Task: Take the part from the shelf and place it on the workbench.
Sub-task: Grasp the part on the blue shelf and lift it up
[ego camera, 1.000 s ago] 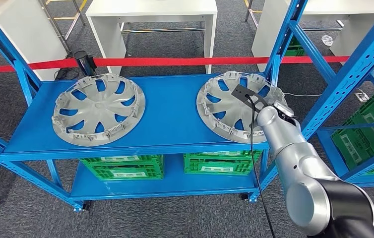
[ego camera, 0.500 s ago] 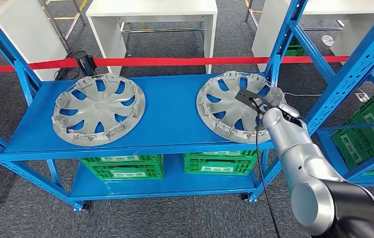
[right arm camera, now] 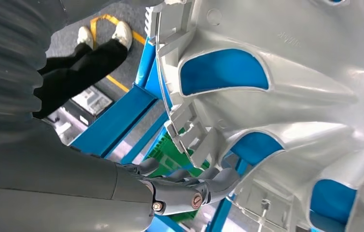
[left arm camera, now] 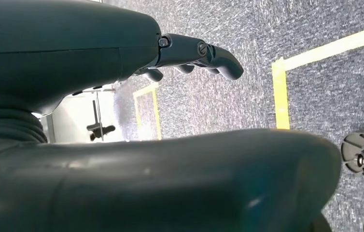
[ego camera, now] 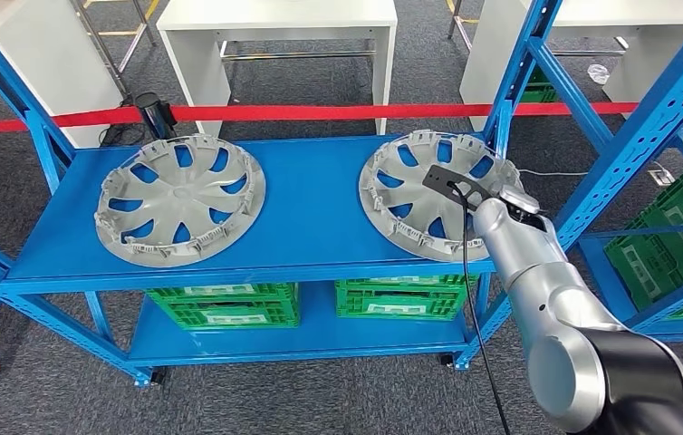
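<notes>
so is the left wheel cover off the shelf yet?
No, in the head view the left wheel cover lies flat on the blue shelf, apart from the right wheel cover that the right hand reaches.

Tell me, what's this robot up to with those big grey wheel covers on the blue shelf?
The robot is reaching its right hand to the right edge of the right-hand wheel cover on the blue shelf. Its fingers are curled at that cover's rim, but whether they actually grip it yet cannot be told. The cover lies on the shelf, as does the second wheel cover further left. The left hand hangs over the floor, holding nothing.
</notes>
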